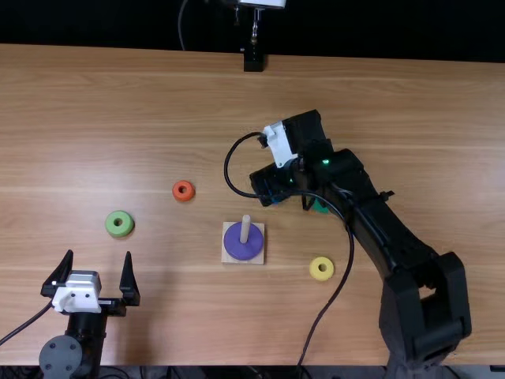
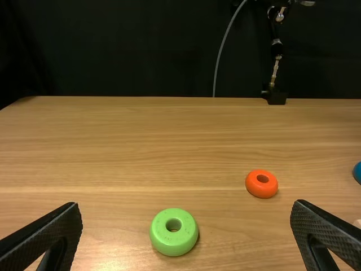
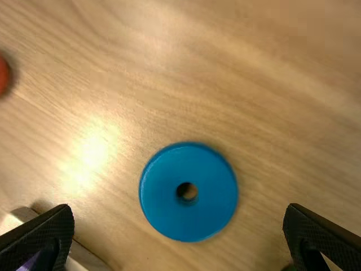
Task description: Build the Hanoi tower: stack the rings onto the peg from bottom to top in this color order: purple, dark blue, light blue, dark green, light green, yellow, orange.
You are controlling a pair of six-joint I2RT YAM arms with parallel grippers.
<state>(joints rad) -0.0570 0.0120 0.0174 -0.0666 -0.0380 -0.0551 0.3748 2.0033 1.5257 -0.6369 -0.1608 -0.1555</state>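
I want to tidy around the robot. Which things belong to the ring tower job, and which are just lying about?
For the job:
peg and base
purple ring
blue ring
dark green ring
light green ring
yellow ring
orange ring

Apparently unrelated:
black-footed stand, far edge
thin cable beyond

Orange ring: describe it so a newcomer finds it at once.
On the wooden table stands a pale peg with the purple ring around its foot. Beyond it and to the left lies the orange ring, small and thick, flat on the wood. The light green ring farther left is larger, and no other ring here is orange.
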